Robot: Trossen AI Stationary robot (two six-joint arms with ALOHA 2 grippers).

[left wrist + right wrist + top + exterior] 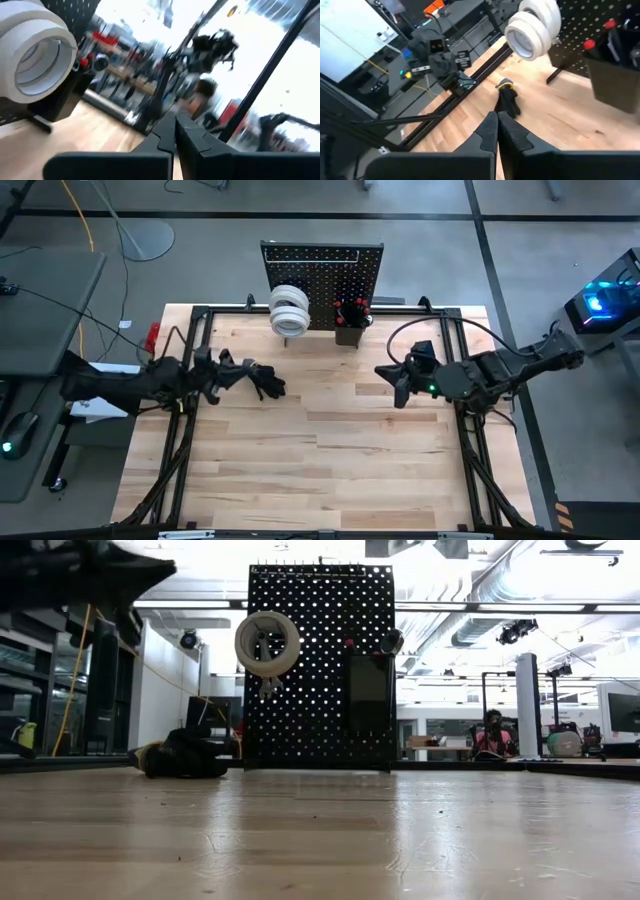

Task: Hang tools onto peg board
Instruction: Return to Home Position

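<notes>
The black peg board (322,268) stands upright at the table's far edge. Two white tape rolls (289,312) hang from a peg on its front, left of a small black bin (349,332) fixed to the board, in which red-handled screwdrivers (352,310) stand. In the low view the rolls (267,643) hang high on the board (320,730). My left gripper (243,372) is shut and empty, well above the table's left side, near the board. My right gripper (393,382) is shut and empty above the table's right side, higher up.
A black metal frame (200,320) runs along the table's left, right and far edges. Bare wood (320,460) fills the middle and near part of the table. A desk (45,310) stands off the table's left side, and a person (492,735) sits far off in the room.
</notes>
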